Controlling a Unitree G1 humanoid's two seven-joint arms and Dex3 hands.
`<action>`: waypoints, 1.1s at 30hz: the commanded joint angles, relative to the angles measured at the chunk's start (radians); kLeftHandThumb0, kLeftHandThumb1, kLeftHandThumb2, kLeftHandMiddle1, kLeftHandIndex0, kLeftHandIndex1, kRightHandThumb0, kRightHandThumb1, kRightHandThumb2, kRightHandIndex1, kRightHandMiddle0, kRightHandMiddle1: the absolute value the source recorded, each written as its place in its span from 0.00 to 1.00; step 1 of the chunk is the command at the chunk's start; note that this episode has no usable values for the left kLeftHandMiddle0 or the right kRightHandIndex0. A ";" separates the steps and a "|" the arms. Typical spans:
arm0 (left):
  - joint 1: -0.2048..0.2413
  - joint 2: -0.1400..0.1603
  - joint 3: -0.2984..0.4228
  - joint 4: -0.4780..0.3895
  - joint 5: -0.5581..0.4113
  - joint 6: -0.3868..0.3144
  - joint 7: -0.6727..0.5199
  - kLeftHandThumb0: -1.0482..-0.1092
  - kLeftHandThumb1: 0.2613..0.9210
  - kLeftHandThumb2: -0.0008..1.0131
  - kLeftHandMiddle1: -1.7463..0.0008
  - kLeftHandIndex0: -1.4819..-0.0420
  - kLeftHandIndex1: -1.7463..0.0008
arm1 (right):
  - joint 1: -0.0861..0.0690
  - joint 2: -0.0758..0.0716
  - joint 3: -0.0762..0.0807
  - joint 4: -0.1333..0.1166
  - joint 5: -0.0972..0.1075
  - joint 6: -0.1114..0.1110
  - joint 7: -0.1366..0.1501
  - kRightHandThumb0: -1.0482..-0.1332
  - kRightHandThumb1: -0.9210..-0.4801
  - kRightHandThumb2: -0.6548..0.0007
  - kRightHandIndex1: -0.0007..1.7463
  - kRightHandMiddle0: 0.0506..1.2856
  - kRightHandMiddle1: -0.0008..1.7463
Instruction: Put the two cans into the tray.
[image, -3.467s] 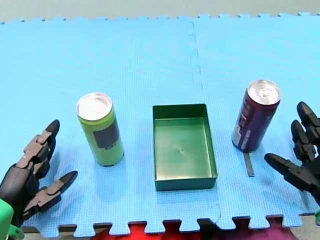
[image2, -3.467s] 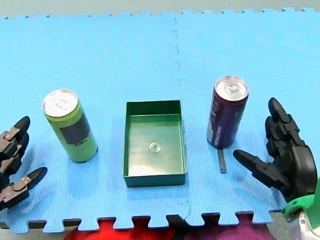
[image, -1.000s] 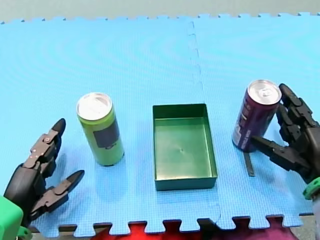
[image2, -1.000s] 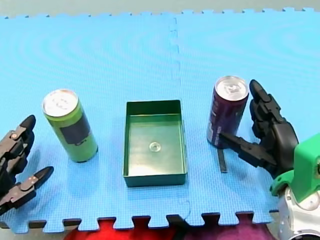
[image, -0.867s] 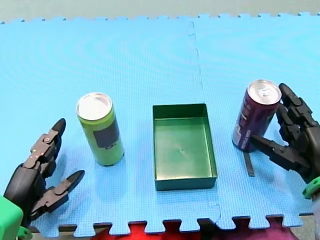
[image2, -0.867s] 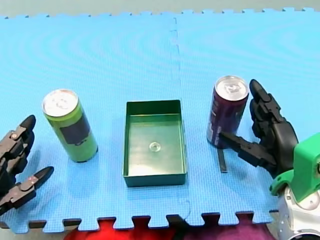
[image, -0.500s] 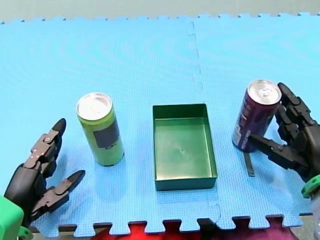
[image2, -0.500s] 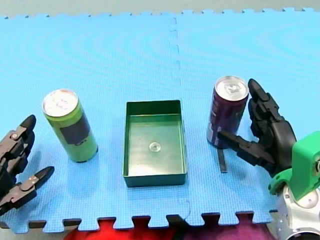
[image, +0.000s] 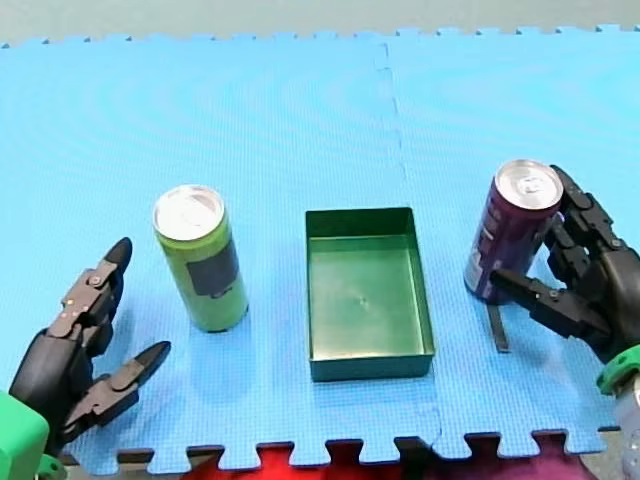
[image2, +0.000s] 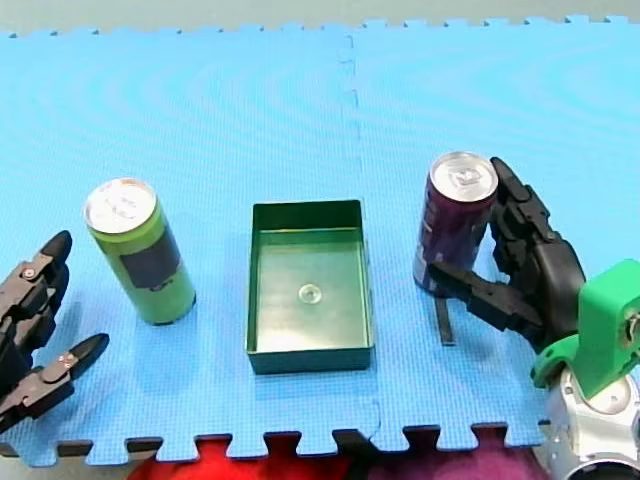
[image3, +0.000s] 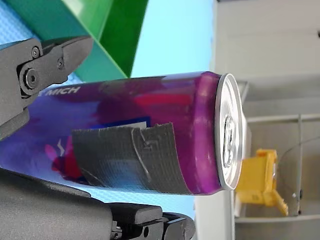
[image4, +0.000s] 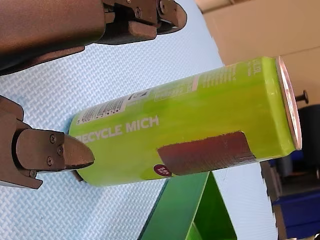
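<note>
A blue foam mat (image: 300, 120) of interlocking tiles covers the whole surface in front of me, with a seam running away from the far side of the green tray (image: 370, 366). The tray sits near the middle, open side up, with nothing in it but a small mark on its floor. The green can (image: 205, 265) stands upright to the tray's left, apart from it, with a dark patch (image4: 205, 152) on its side and the words "RECYCLE MICH" readable in the second wrist view. The purple can (image: 505, 235) stands upright to the tray's right, also apart from it, so both cans are outside the tray. My right hand (image: 585, 275) is wrapped about the purple can on the side away from the tray; I cannot tell whether it is clamped on the can or only close against it. The first wrist view shows a grey tape patch (image3: 130, 157) on that can. A short grey strip (image: 497, 328) lies on the mat by the can's base. My left hand (image: 75, 350) holds nothing, well left of the tray, past the green can and nearer me.
</note>
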 joint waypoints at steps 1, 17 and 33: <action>0.001 0.003 0.000 -0.001 0.001 0.003 0.004 0.00 1.00 0.24 1.00 0.95 1.00 | -0.007 -0.001 0.000 -0.001 0.001 0.004 -0.005 0.00 0.34 1.00 0.00 0.07 0.00; 0.002 0.004 -0.004 0.001 0.006 0.000 0.010 0.00 1.00 0.25 1.00 0.95 1.00 | -0.009 0.002 0.002 0.001 -0.002 0.007 -0.011 0.00 0.35 1.00 0.00 0.07 0.00; 0.003 0.004 -0.003 -0.001 0.002 0.001 0.008 0.00 1.00 0.24 1.00 0.95 1.00 | -0.028 0.003 0.005 0.012 -0.013 0.006 -0.024 0.00 0.35 1.00 0.01 0.07 0.00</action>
